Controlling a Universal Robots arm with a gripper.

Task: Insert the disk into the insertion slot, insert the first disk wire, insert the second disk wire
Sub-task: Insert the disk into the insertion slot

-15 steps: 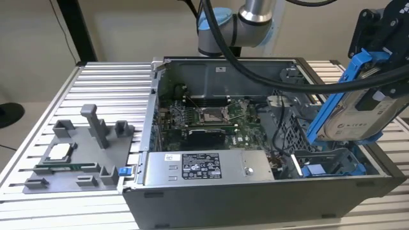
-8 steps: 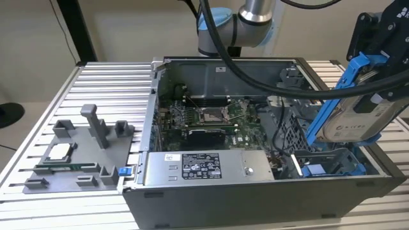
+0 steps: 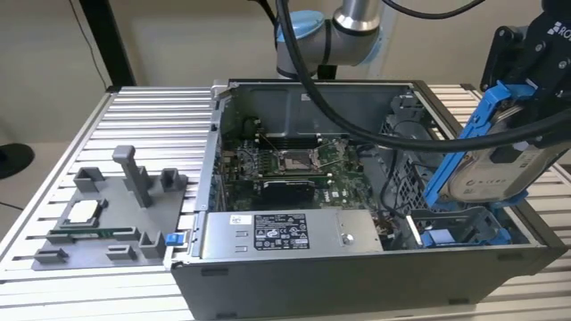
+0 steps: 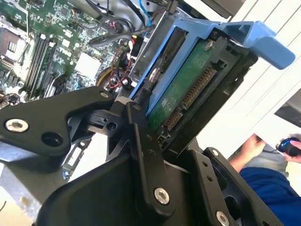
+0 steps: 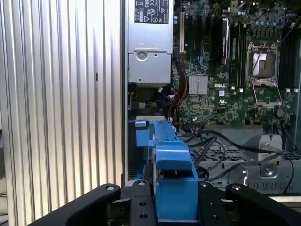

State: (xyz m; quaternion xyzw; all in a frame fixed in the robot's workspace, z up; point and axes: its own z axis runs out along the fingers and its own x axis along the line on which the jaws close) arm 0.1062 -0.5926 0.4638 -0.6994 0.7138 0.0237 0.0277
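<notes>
In the exterior view, I am holding the disk [image 3: 489,177] clamped in my hand [image 3: 526,137], tilted just above the insertion slot [image 3: 457,233] at the open case's [image 3: 357,281] corner, with a black cable [image 3: 375,137] arching beside it. In the second wrist view, my fingers [image 4: 143,141] are pinching its edges. In the first wrist view, loose wires [image 5: 221,146] are crowding beside its blue frame and the ribbed table [image 5: 61,117] is running alongside.

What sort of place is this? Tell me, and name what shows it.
Probably a robotics lab bench for computer assembly: an open computer case sits on a ribbed metal table beside a grey jig, and the gripper holds the disk over it.
</notes>
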